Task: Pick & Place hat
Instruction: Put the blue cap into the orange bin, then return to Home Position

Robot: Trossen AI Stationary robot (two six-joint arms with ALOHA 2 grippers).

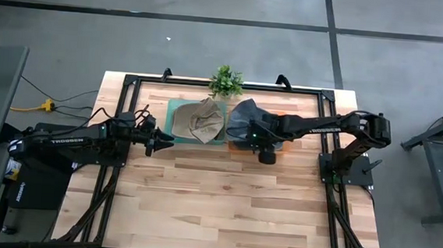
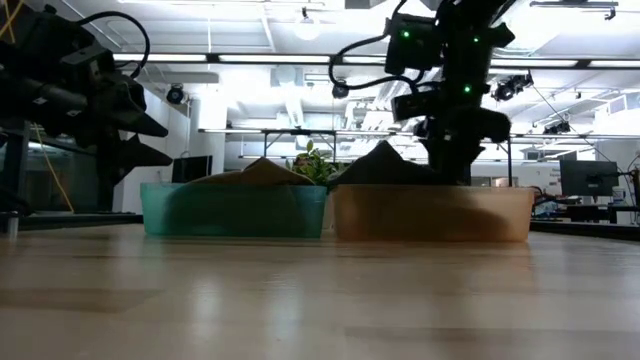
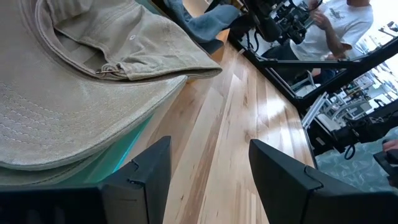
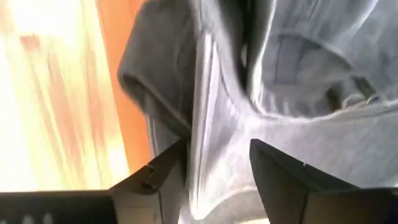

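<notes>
Overhead looking straight down, low view level across table (image 2: 320,290), wrist cameras close — bins shared

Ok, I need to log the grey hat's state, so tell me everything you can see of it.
The grey hat is soft, dark grey fabric with stitched seams, crumpled. It sits in the orange bin, its peak rising above the rim, beside the green bin. The right gripper reaches down into the orange bin, its fingers on either side of a fold of the cloth, which lies between them. They are opening, not squeezing it.
</notes>
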